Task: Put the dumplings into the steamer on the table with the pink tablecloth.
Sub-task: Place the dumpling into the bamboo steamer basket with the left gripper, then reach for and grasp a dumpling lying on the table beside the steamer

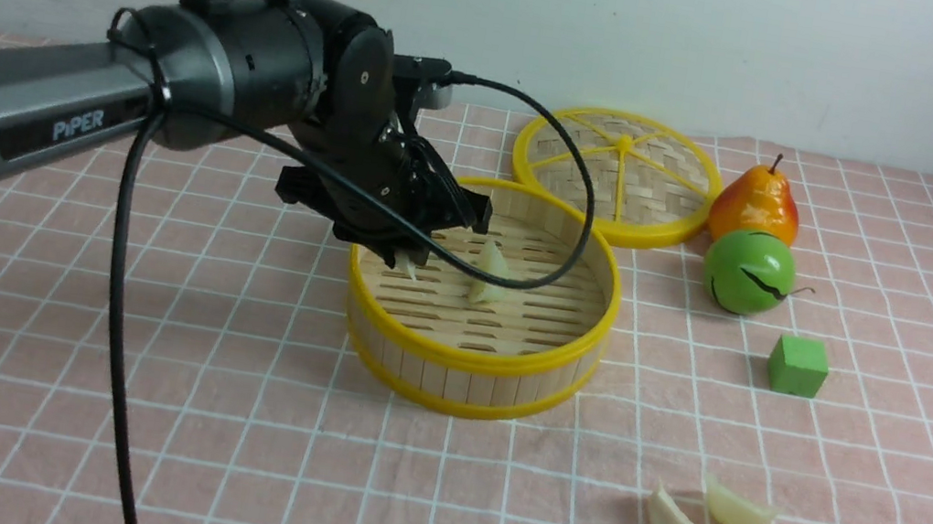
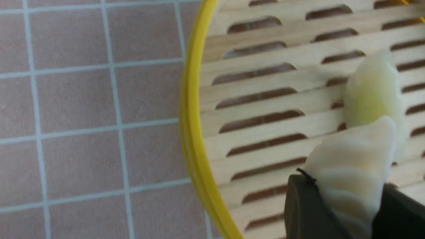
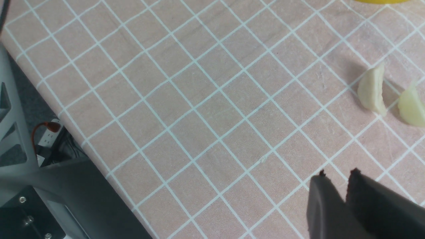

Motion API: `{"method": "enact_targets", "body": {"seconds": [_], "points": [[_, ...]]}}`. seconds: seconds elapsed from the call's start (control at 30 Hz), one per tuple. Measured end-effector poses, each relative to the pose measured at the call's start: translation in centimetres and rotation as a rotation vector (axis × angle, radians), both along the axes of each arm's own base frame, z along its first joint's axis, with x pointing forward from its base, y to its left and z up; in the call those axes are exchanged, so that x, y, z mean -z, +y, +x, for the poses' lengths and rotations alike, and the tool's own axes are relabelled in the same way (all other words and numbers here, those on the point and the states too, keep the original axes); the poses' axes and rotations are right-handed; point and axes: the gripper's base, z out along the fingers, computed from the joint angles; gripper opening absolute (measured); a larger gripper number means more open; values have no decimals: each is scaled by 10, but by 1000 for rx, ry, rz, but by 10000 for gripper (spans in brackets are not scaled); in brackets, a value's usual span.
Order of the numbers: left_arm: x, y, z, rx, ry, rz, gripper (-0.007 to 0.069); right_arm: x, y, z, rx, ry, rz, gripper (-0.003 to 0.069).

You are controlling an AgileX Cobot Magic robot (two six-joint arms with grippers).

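The left arm (image 1: 62, 118) reaches in from the left, its grey forearm running almost level above the pink tablecloth (image 1: 222, 410), and the wrist bends down so that the left gripper (image 1: 409, 259) dips into the left side of the steamer (image 1: 471, 357). A black cable (image 1: 118, 293) hangs from the arm down over the cloth at the near left. In the left wrist view the left gripper's dark fingers (image 2: 302, 205) pinch a pleated dumpling (image 2: 352, 159) between them, held just above the slatted floor close to the yellow rim (image 2: 191, 126). A second dumpling (image 1: 488, 273) lies on the slats near the middle of the steamer, just beside the held one; whether the two touch cannot be told. Two loose dumplings, one nearer (image 1: 679, 523) and one a little farther and to the right (image 1: 737, 509), rest on the cloth at the near right, well apart from the steamer. The right gripper (image 3: 338, 173) hangs over bare cloth near those two, its fingers drawn together with only a thin notch at the tips and nothing between them. Far right of the steamer lie the woven lid (image 1: 618, 178), a pear (image 1: 757, 204), a green round fruit (image 1: 749, 272) and a green cube (image 1: 798, 365)
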Motion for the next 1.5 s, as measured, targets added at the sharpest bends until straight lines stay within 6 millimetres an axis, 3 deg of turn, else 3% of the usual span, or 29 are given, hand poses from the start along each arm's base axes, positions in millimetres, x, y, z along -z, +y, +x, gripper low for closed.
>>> {"method": "enact_targets", "body": {"seconds": [0.17, 0.23, 0.27, 0.33, 0.47, 0.57, 0.63, 0.73, 0.77, 0.83, 0.97, 1.07, 1.17, 1.3, 1.37, 1.5], "points": [[21, -4, 11, -5, -7, -4, 187, 0, 0, 0, -1, 3, 5, 115], [32, -7, 15, -4, -12, -6, 262, 0, 1, 0, 19, 20, 15, 115], [32, -7, 15, -4, -13, -7, 270, 0, 1, 0, 22, 22, 17, 115], [32, -7, 15, -4, -17, -9, 362, 2, 2, 3, 74, 61, 27, 115], [19, -7, 15, -4, 6, 1, 465, 10, 3, 14, 154, 109, -14, 115], [-9, -6, 13, 11, 15, 14, 478, 15, 7, 27, 193, 133, -63, 115], [-42, -4, 8, 34, 0, 23, 468, 16, 11, 39, 211, 137, -106, 115], [-108, 5, -11, 66, -69, 17, 405, 18, 23, 64, 227, 146, -164, 125], [-111, 6, -13, 67, -70, 17, 399, 19, 24, 66, 227, 151, -171, 127], [-159, 18, -39, 86, -137, 5, 305, 23, 38, 90, 233, 167, -208, 167], [-199, 33, -72, 101, -178, 6, 172, 36, 57, 119, 226, 203, -252, 251], [-230, 51, -105, 97, -213, 18, 22, 62, 77, 152, 224, 231, -295, 372], [-244, 64, -130, 90, -245, 18, -14, 89, 88, 171, 219, 243, -333, 440], [-241, 78, -160, 87, -225, 31, -14, 119, 95, 186, 212, 249, -383, 473], [-232, 91, -187, 79, -190, 36, -14, 138, 98, 195, 199, 243, -421, 477], [-216, 107, -222, 76, -155, 46, -14, 152, 100, 201, 186, 232, -449, 479]]}}
